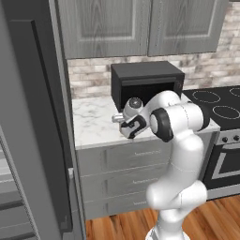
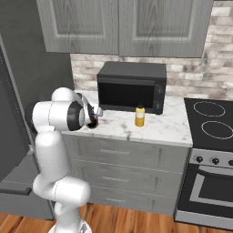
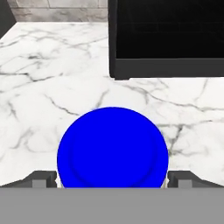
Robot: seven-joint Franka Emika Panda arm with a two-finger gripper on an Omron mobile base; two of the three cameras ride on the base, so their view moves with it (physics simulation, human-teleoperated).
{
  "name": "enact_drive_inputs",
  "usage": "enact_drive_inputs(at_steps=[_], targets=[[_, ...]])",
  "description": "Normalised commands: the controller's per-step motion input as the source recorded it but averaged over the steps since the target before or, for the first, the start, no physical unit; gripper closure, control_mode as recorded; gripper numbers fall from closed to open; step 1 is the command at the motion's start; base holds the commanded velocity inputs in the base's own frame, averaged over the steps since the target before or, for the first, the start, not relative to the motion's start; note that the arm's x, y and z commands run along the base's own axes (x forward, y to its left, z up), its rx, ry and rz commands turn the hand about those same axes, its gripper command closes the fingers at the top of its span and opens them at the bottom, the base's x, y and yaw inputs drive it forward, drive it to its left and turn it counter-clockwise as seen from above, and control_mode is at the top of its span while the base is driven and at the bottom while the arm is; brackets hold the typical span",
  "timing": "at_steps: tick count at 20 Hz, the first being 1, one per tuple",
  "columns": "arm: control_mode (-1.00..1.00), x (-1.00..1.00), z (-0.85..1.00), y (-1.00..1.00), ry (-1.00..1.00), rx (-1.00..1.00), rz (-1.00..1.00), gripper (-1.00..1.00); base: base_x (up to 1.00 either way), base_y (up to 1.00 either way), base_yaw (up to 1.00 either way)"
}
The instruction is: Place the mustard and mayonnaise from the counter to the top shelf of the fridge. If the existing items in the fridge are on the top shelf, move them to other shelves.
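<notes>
Along the left edge of the left base view stands the fridge (image 1: 33, 117), its grey door face tall in the frame and pale tray-like shelves showing at the lower left corner. To its right, through the middle of the frame, runs the counter (image 1: 93, 123), white veined marble over grey panelled drawers, with a black microwave (image 2: 131, 86) at its back against the brick wall. A black stovetop (image 2: 210, 119) closes the right side of the right base view.

Centre right in that view, just in front of the microwave, the mustard (image 2: 140, 115) stands upright on the marble, well apart from the arm. The mayonnaise (image 3: 113, 148) sits at the lower centre of the hand view, its blue lid seen from straight above, on the marble near the microwave's front corner.

At the bottom of the hand view the gripper (image 3: 113, 179) has its two dark fingertips (image 3: 41, 179) spread wide, one to each side of the lid and not touching it.

The step in hand looks like the pick of the mayonnaise. The fingers already bracket the jar's body, so the next move likely calls for a firm close before lifting toward the fridge.
</notes>
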Motion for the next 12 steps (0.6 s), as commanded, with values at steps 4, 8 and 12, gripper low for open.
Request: enact_drive_inputs(at_steps=[4,8,12], targets=[[-1.0,0.27,-0.18,0.0,-0.02,-0.01,0.0,-1.0,0.0,0.0,0.0],[-1.0,0.23,-0.07,0.0,-0.03,-0.02,0.0,1.0,0.0,0.0,0.0],[-1.0,0.02,-0.01,0.02,0.0,0.0,-0.01,1.0,0.0,0.0,0.0]])
